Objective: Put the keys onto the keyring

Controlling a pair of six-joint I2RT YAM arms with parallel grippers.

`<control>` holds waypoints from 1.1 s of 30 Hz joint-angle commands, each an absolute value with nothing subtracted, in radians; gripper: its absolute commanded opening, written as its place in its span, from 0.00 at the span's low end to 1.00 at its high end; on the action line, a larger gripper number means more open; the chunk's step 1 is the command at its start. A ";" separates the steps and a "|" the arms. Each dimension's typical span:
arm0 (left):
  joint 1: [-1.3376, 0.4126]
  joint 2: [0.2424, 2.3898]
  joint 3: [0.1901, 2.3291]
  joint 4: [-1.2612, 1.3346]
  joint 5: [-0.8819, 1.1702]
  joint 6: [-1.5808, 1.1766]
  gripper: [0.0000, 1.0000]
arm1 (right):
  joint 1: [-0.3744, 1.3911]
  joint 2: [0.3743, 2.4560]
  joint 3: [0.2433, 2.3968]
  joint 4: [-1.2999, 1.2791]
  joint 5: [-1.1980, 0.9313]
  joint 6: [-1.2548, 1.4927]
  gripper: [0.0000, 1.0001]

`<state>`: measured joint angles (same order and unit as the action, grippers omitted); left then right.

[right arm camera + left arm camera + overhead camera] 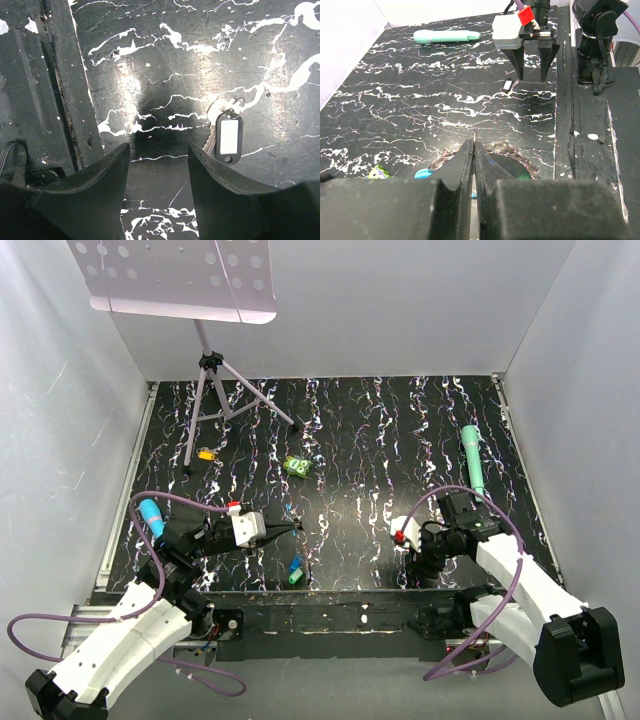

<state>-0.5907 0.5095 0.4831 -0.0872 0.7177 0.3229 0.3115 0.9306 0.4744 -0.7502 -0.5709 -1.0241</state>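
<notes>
**Entry 1: keys** [296,571]. Small teal and blue heads are lying together on the black marbled mat [400,430], close to its near edge. All places below are given from the keys.

**Entry 2: right gripper** [159,149]. It is standing well to the right of the keys and pointing down at the mat. Its jaws are parted and holding nothing. A black tag [229,136] with a white label is lying flat just outside one finger, with a small metal ring at its top.

**Entry 3: left gripper** [473,146]. It is hovering just beyond the keys, a little to the left, with its jaws pressed together. A thin sliver is showing at the tips – too fine to identify.

**Entry 4: keyring** [498,146]. Loops of thin grey chain are lying on the mat under the left gripper's tips, just beyond the keys. A bright blue piece [422,173] is showing beside them. Whether the tips are touching the chain cannot be told.

**Entry 5: green lump** [297,467]. It is sitting farther beyond the keys, mid-mat.

**Entry 6: orange piece** [206,453]. It is lying beyond the keys and well to the left.

**Entry 7: teal marker** [472,458]. It is lying beyond the keys and well to the right.

**Entry 8: tripod** [212,390]. It is standing farthest beyond the keys, to the left – its legs are resting on the mat.
</notes>
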 commanded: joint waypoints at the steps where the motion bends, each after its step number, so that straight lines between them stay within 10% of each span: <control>1: -0.583 0.506 0.526 -0.072 0.724 0.337 0.00 | 0.330 0.937 0.476 -0.707 -0.552 -0.986 0.58; 33: -0.581 0.505 0.526 -0.080 0.719 0.341 0.00 | 0.434 1.071 0.505 -0.626 -0.451 -0.799 0.57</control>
<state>-0.5896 0.5125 0.4835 -0.1017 0.7177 0.3302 0.4240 1.0538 0.4797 -0.6594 -0.4732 -0.8143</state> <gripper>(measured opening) 0.013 0.577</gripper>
